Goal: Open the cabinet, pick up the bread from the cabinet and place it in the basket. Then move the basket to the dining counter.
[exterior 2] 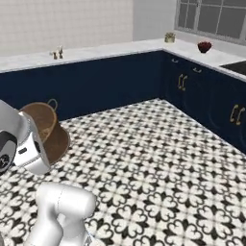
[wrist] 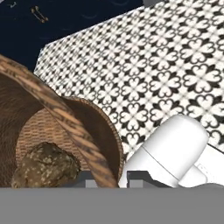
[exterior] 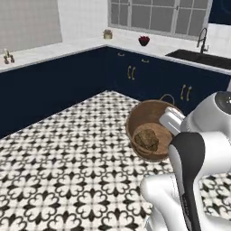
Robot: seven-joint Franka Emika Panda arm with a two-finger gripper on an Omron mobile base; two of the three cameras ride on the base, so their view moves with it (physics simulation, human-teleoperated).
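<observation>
In the left base view, the brown woven bucket-shaped basket (exterior: 151,128) with its rolled rim hangs tilted above the black-and-white patterned floor tiles (exterior: 67,153), its mouth turned toward the camera. The small lumpy brown bread roll (exterior: 146,139) lies inside it, low against the basket's bottom. The white arm reaches the basket's right rim, where the gripper (exterior: 168,121) meets the weave; its fingers are hidden there. Behind the basket stand dark navy base cabinets with brass handles (exterior: 131,72) under a pale counter, on which sits a dark red bowl (exterior: 144,40).

In the right base view, the basket (exterior 2: 48,129) leans beside the white wrist, off the floor, its open mouth facing away to the left; the bread cannot be seen here.

In the hand view, the basket's rolled rim (wrist: 65,118) runs diagonally down between the two dark finger tips of the gripper (wrist: 108,179), which is closed narrowly on that rim. The bread (wrist: 46,166) rests inside the basket, just left of the fingers, close beside the rim.
</observation>
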